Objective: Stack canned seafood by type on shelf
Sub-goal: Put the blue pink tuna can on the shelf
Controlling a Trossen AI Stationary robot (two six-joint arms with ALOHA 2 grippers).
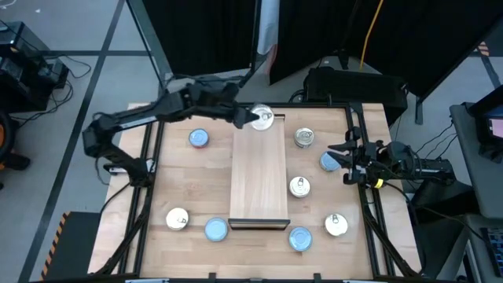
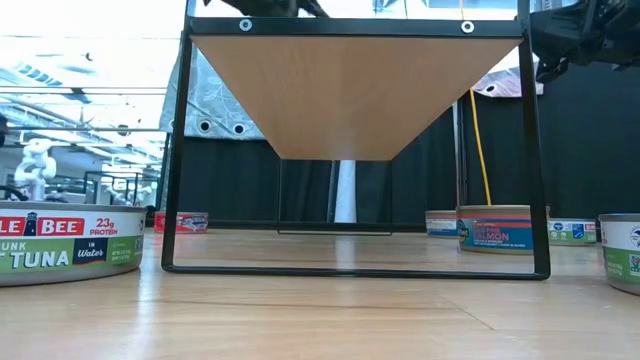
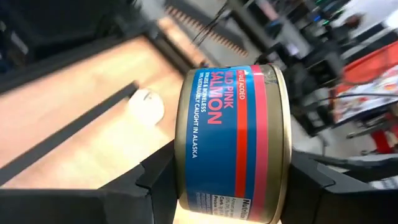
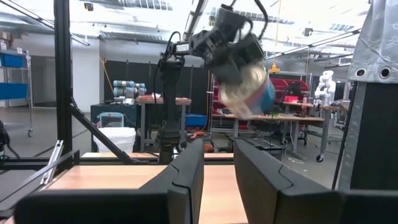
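My left gripper (image 1: 253, 118) reaches in from the table's left and is shut on a pink salmon can (image 3: 233, 143). It holds the can above the far end of the shelf (image 1: 258, 177), a light-wood board raised on a black frame (image 2: 350, 90). The right wrist view shows this can (image 4: 249, 93) tilted in the air. My right gripper (image 1: 339, 157) hovers open at the table's right side, next to a blue-topped can (image 1: 328, 162). Other cans stand on the tabletop: blue tops (image 1: 200, 138) (image 1: 216, 229) (image 1: 300, 238), a silver top (image 1: 304, 137) and white tops (image 1: 299, 186) (image 1: 178, 218) (image 1: 336, 225). My left gripper pinches the salmon can between its two fingers (image 3: 155, 180), one against each flat end near the rim (image 3: 183, 155). The blue and red label wall faces the wrist camera. The fingers come roughly level from the table's left. The can is lifted clear and tilted over the shelf's far end.
The shelf's bare top runs from the table's far side to its near side. Its black frame legs (image 2: 176, 150) stand on the plank tabletop. Cans lie on both sides of the shelf. The low view has a tuna can (image 2: 70, 245) close on the left and a salmon can (image 2: 495, 228) on the right.
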